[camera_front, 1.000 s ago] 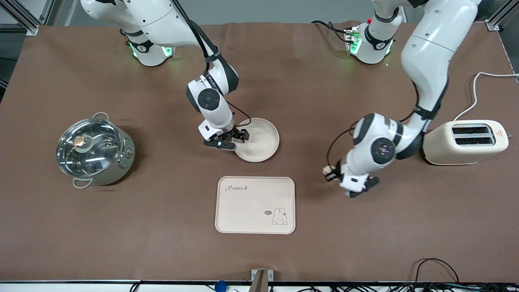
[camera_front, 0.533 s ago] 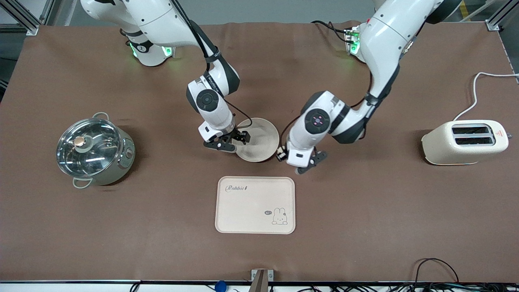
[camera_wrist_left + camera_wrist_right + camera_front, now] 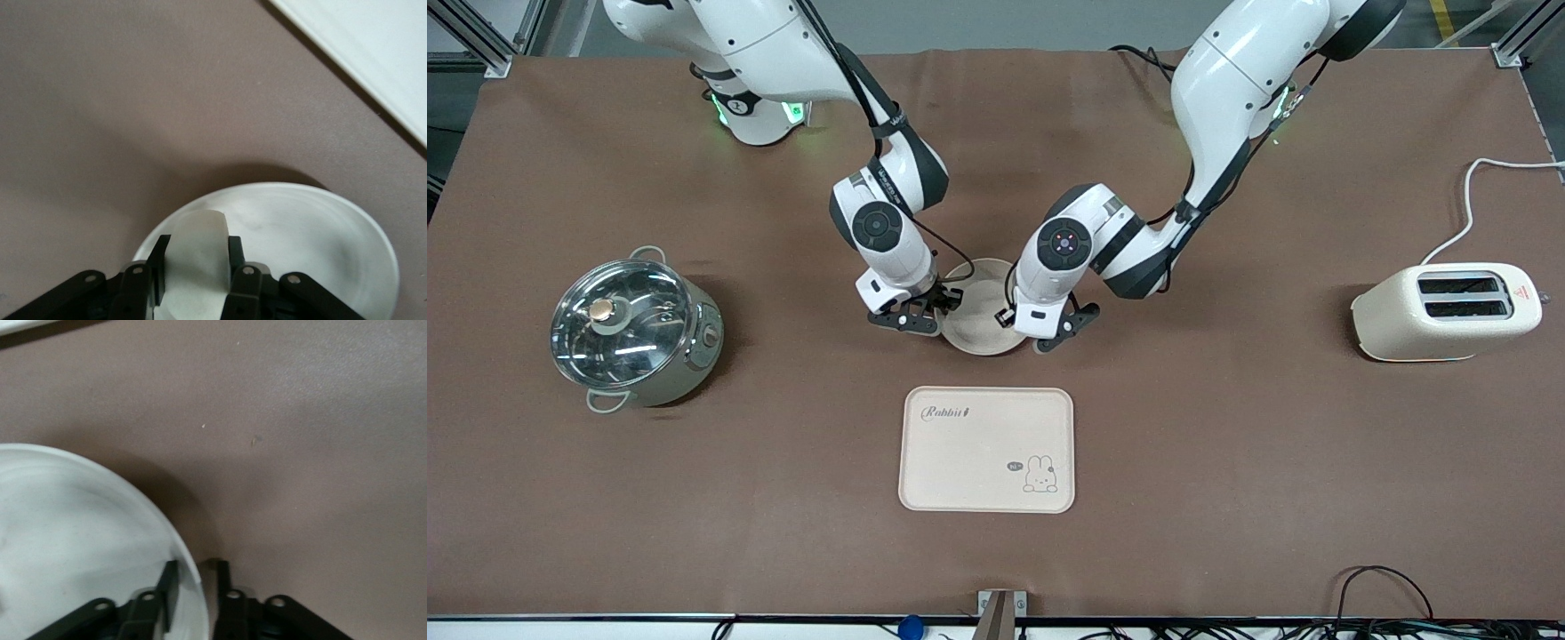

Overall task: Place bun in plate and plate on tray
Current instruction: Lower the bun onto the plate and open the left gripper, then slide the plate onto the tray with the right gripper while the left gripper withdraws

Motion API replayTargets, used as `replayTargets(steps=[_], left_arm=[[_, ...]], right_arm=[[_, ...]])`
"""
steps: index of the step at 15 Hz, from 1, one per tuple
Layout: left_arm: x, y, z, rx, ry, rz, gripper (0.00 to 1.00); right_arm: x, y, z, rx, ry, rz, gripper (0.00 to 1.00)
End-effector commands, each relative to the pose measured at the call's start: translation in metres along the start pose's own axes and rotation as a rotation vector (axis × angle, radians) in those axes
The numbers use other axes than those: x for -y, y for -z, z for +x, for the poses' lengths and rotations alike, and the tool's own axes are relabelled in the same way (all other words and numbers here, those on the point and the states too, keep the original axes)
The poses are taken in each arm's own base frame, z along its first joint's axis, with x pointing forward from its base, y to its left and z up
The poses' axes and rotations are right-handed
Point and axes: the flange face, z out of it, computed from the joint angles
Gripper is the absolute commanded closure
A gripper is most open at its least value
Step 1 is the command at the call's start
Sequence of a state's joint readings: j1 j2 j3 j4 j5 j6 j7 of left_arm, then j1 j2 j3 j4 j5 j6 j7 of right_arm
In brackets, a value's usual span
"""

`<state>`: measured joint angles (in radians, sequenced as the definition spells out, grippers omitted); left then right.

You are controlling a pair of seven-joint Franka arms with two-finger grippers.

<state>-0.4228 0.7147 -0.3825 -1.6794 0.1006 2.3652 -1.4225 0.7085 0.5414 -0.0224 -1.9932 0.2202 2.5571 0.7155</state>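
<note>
The round cream plate (image 3: 980, 300) lies on the brown table, farther from the front camera than the Rabbit tray (image 3: 987, 449). My left gripper (image 3: 1016, 322) is shut on the pale bun (image 3: 197, 257) and holds it over the plate's edge (image 3: 313, 240) on the left arm's side. My right gripper (image 3: 934, 311) is at the plate's rim on the right arm's side. In the right wrist view its fingers (image 3: 197, 568) straddle the rim (image 3: 190, 577), one inside and one outside, closing on it. A corner of the tray shows in the left wrist view (image 3: 373, 47).
A steel pot with a glass lid (image 3: 633, 331) stands toward the right arm's end. A cream two-slot toaster (image 3: 1449, 311) with a white cable stands toward the left arm's end. Cables lie along the table's front edge.
My left arm has swung from near the toaster to over the plate, carrying the bun. My right gripper has stayed at the plate's rim, shifting only slightly.
</note>
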Motion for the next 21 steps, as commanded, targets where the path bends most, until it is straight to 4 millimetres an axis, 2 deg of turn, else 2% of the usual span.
replayTargets(steps=[1, 2, 3, 5, 8, 9, 10, 11, 12, 13, 16, 18, 19, 20, 21], left_arm=[[-0.005, -0.001, 0.002, -0.016, 0.032, 0.001, 0.46], [-0.005, 0.001, 0.002, -0.017, 0.035, -0.002, 0.16], [-0.008, 0.007, -0.002, -0.024, 0.027, -0.012, 0.0], [-0.019, 0.026, 0.003, -0.032, 0.031, -0.042, 0.0], [-0.026, 0.043, 0.014, -0.048, 0.038, -0.073, 0.0], [-0.026, 0.059, 0.02, -0.063, 0.039, -0.092, 0.0], [-0.023, 0.076, 0.036, -0.109, 0.031, -0.096, 0.0], [-0.021, 0.098, 0.049, -0.171, -0.004, -0.081, 0.0], [-0.016, 0.117, 0.067, -0.224, -0.038, -0.042, 0.0], [-0.009, 0.134, 0.091, -0.262, -0.079, 0.017, 0.0], [0.014, 0.201, 0.149, -0.3, -0.225, 0.087, 0.0], [0.045, 0.249, 0.194, -0.332, -0.292, 0.086, 0.0], [0.06, 0.272, 0.208, -0.345, -0.326, 0.094, 0.0], [0.074, 0.294, 0.216, -0.354, -0.362, 0.113, 0.0], [0.092, 0.32, 0.224, -0.363, -0.402, 0.137, 0.0]], right_arm=[[-0.005, 0.01, -0.001, 0.02, 0.005, 0.01, 0.86], [-0.005, 0.01, -0.001, 0.019, 0.006, 0.011, 0.89], [-0.005, 0.01, -0.001, 0.019, 0.009, 0.011, 0.93], [-0.005, 0.01, -0.001, 0.019, 0.009, 0.011, 0.99], [-0.005, 0.01, -0.001, 0.02, 0.009, 0.009, 0.99], [-0.005, 0.012, -0.001, 0.019, 0.01, 0.011, 0.99], [-0.002, 0.021, -0.001, 0.015, 0.014, 0.019, 0.99], [0.0, 0.038, 0.0, 0.021, 0.015, 0.023, 0.99], [-0.003, 0.057, 0.009, 0.034, 0.002, 0.025, 0.99], [-0.007, 0.068, 0.022, 0.033, 0.002, 0.033, 0.99], [0.008, 0.114, 0.054, 0.035, -0.04, 0.117, 0.99], [0.015, 0.147, 0.073, 0.053, -0.069, 0.17, 1.0], [0.018, 0.165, 0.084, 0.047, -0.093, 0.213, 0.99], [0.021, 0.17, 0.096, 0.041, -0.111, 0.242, 0.99], [0.023, 0.167, 0.111, 0.032, -0.125, 0.255, 0.99]])
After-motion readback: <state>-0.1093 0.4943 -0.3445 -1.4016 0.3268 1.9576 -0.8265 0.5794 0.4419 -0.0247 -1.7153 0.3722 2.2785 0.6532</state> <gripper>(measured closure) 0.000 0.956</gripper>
